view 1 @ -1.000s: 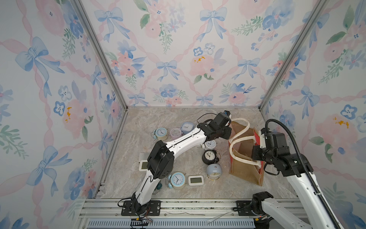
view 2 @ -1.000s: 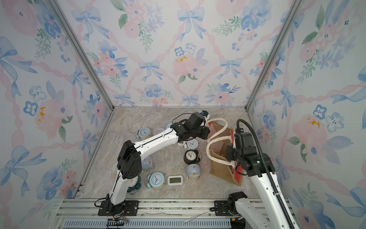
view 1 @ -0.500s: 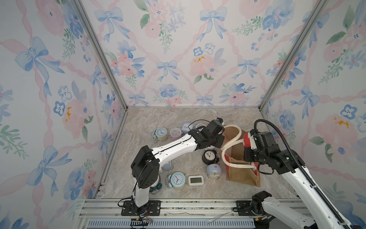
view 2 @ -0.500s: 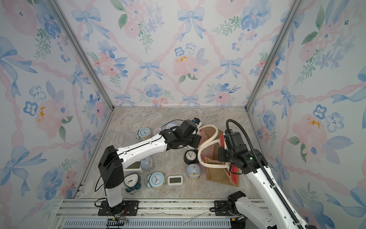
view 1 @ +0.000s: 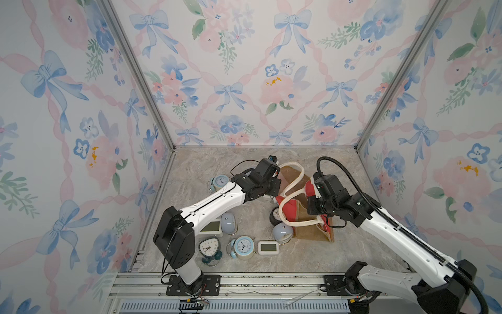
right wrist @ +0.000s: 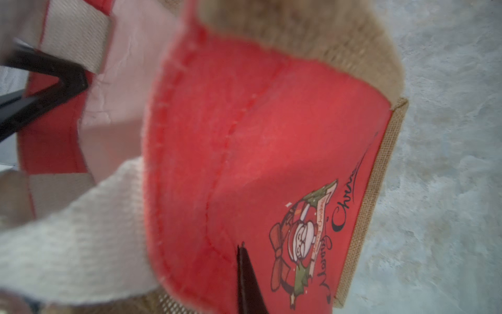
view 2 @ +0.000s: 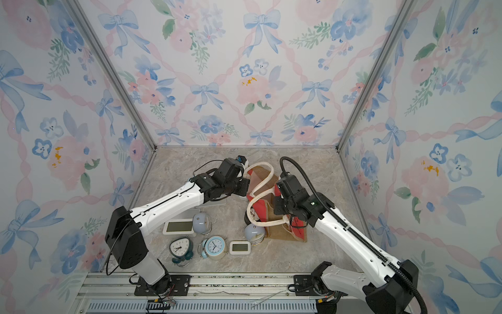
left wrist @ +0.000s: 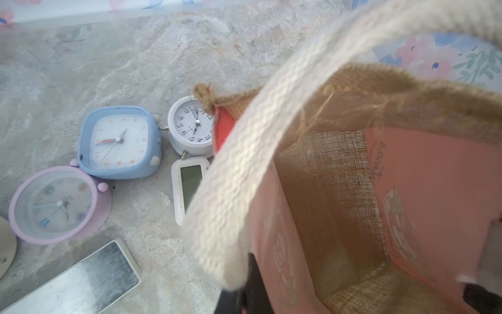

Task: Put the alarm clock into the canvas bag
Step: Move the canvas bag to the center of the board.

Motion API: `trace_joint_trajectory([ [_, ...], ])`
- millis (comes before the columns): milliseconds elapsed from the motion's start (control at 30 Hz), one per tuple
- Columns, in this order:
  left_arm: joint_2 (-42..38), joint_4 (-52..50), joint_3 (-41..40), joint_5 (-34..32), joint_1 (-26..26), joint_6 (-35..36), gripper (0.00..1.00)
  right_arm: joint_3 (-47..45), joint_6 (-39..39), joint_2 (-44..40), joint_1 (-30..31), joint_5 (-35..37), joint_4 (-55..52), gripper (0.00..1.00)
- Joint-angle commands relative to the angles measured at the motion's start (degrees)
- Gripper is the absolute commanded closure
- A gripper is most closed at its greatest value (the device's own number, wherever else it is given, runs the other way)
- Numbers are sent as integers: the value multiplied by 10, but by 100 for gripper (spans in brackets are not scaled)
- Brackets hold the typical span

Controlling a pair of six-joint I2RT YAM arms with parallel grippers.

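12 alarm clocks [view 1: 245,251] are counted, all on the marble table [view 1: 206,163] outside the canvas bag [view 1: 309,231]. Nearest, along the lower part of the tabletop in a top view, 3 are lined up: a teardrop-shaped clock [view 1: 208,248], a blue twin-bell clock [view 1: 244,244] and a small white digital clock [view 1: 268,247]. Just above them 3 more are seen: a larger digital clock [view 1: 210,227], a pale egg-shaped clock [view 1: 228,223] and a pale blue domed clock [view 1: 282,233], the last just beside the bag's base. 1 black round clock [view 1: 275,216] is half hidden behind the bag.

The 1 bag is placed right of centre and tilted. Its long axis runs from the base at lower right to the mouth at upper left. 2 white handles [view 1: 290,164] are looped over the mouth.

2 grippers are closed on the bag, 1 red side panel each. The right gripper [view 1: 313,214] is clamped on the right-hand panel and the left gripper [view 1: 275,191] on the left-hand one.

Farther back, 1 light blue bell clock [view 1: 220,182] is stood at the upper left of the group. 4 more are shown in the left wrist view beside the bag: a lilac round clock [left wrist: 54,204], a blue square clock [left wrist: 119,141], a white round clock [left wrist: 190,127] and a white pendant-style digital clock [left wrist: 190,187]. 1 silvery plate [left wrist: 73,282] is seen near them.
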Motion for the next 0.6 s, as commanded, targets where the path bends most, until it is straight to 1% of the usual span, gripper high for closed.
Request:
trace_joint_trajectory([
  [0,-35,-10,-14,-16,23,24,100,13,28,26,13,-15,48,100],
  [133,-47,-15,-19,-20,40,34,100,11,46,46,18,-45,90,100],
  [200,-48,-15,-18,-13,45,38,100,12,51,48,18,-46,92,100],
  [300,-38,-15,-3,24,45,43,100,26,40,38,10,11,45,100],
  [333,-30,-14,5,43,44,44,100,29,34,30,1,40,23,98],
  [367,-21,-14,12,57,41,45,100,31,27,22,-9,62,2,92],
  [400,-13,-14,20,65,37,49,100,31,20,14,-23,74,-14,82],
  [467,7,-14,36,66,24,57,100,33,4,-4,-60,80,-46,65],
  [567,32,-14,56,69,9,58,100,46,-22,-36,-96,95,-87,48],
])
